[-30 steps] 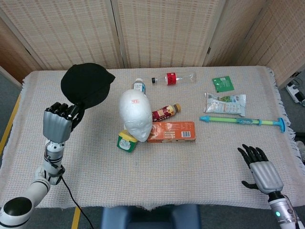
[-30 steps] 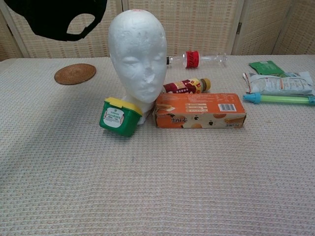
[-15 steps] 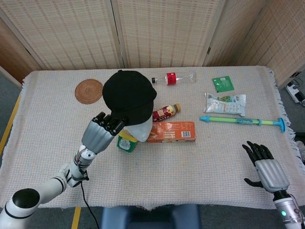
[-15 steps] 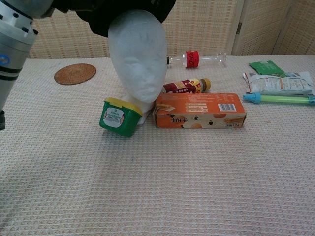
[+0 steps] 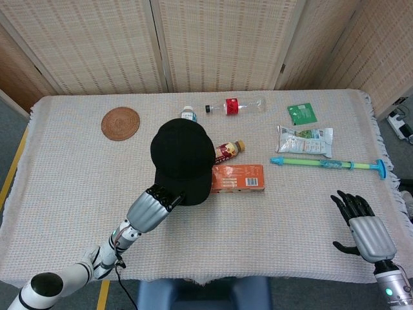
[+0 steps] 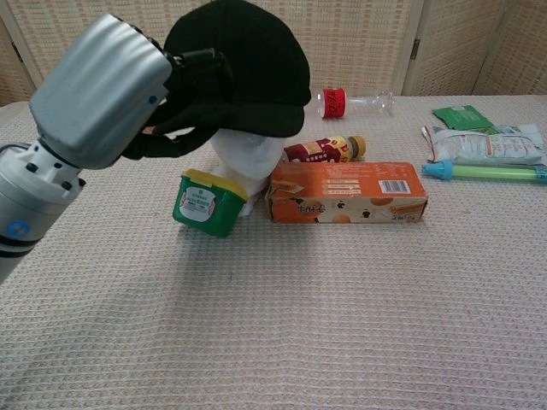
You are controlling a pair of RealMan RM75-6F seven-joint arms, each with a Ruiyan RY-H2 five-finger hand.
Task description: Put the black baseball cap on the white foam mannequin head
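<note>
The black baseball cap (image 5: 183, 158) (image 6: 244, 68) covers the top of the white foam mannequin head (image 6: 248, 162), whose lower face and neck alone show in the chest view. From above, the cap hides the foam head entirely. My left hand (image 5: 153, 208) (image 6: 128, 102) grips the cap's brim at its near-left side. My right hand (image 5: 365, 231) hovers near the table's front right corner, fingers spread, holding nothing.
A green tub with a yellow lid (image 6: 208, 202) and an orange box (image 6: 346, 191) stand against the foam head's base. Behind lie a brown bottle (image 5: 228, 150), a clear bottle with a red label (image 5: 235, 105), a round coaster (image 5: 120, 123), snack packets (image 5: 303, 139) and a turquoise-tipped rod (image 5: 329, 164).
My left hand carried the cap rightward from the far left and lowered it over the foam head. The right hand rose slightly.
</note>
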